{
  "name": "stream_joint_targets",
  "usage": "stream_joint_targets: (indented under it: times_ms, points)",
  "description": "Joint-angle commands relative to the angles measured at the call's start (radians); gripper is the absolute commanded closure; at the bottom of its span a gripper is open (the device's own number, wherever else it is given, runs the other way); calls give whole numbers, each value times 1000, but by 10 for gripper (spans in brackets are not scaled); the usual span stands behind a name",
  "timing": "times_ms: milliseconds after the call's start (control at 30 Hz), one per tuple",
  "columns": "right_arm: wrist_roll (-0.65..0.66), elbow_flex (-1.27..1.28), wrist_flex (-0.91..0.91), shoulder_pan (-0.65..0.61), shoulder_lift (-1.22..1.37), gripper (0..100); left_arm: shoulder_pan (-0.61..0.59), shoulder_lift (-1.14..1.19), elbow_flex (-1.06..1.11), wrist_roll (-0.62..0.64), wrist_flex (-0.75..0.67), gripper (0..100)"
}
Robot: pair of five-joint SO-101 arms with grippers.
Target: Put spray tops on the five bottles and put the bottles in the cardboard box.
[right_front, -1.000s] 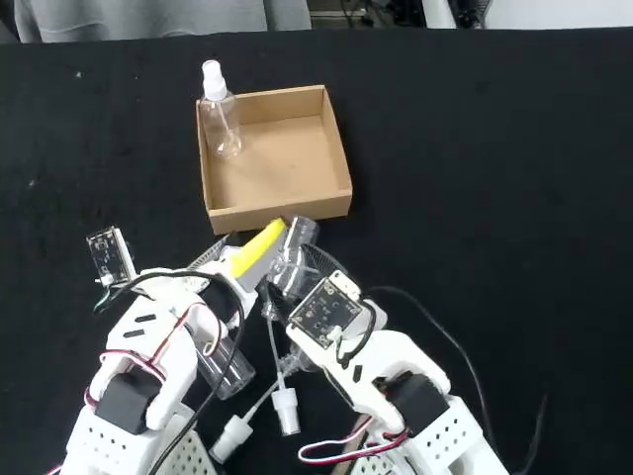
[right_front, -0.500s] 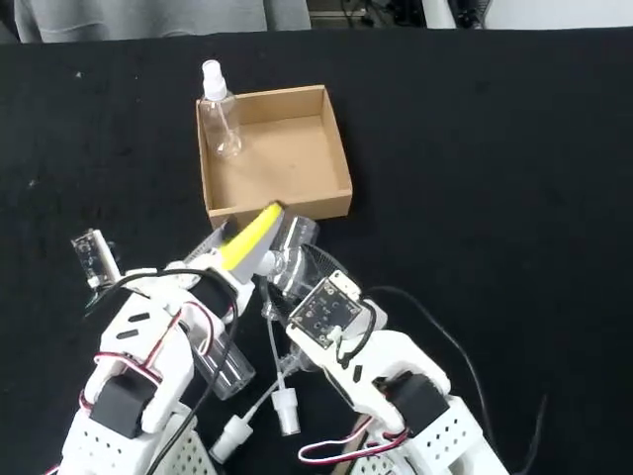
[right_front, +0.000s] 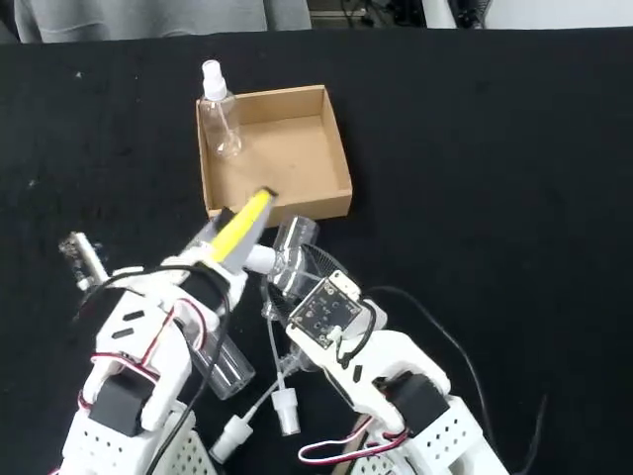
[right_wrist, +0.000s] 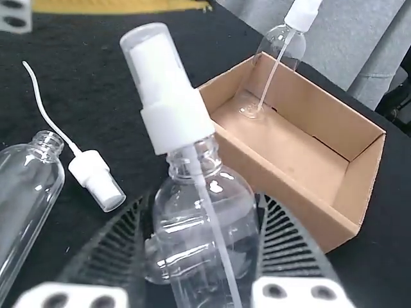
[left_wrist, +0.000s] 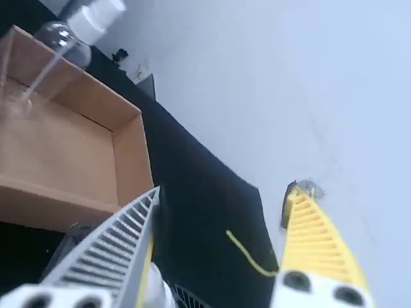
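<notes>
My right gripper (right_wrist: 207,226) is shut on a clear bottle (right_wrist: 204,204), held just in front of the cardboard box (right_front: 331,148). A white spray top (right_wrist: 166,86) sits on its neck, leaning a little. My left gripper (left_wrist: 225,192) hangs open above the box's front wall with nothing between its grey and yellow fingers (right_front: 244,220). One bottle with a spray top (right_front: 219,117) stands in the box's far left corner. In the right wrist view the same box (right_wrist: 359,167) and standing bottle (right_wrist: 282,40) show behind the held one.
A capless bottle (right_front: 224,362) lies on the black table between the arms, and it shows again as a bottle (right_wrist: 24,187) in the right wrist view. Two loose spray tops (right_front: 286,408) with dip tubes lie near the front edge, one by that bottle's mouth (right_wrist: 96,178).
My left gripper has drawn away from the held bottle's spray top and swung up toward the box's front wall. The right arm and its bottle have stayed put.
</notes>
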Motion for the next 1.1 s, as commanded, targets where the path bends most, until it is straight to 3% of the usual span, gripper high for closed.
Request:
stream_joint_targets:
  times_ms: [0,133,533,667,1067]
  points:
    - [-15,-5,-8,-11,-142,893,-84,-9,-56,61,-21,723]
    - [-120,-13,-21,-11,-143,890,-150,-9,-65,71,-25,723]
    - [-255,-5,-176,-9,-143,889,-297,-9,-39,68,-21,723]
    - [-321,-5,-222,-9,-143,888,-302,-9,-8,64,-21,723]
    - [-322,-5,-276,-11,-143,888,-217,-9,41,-41,-20,723]
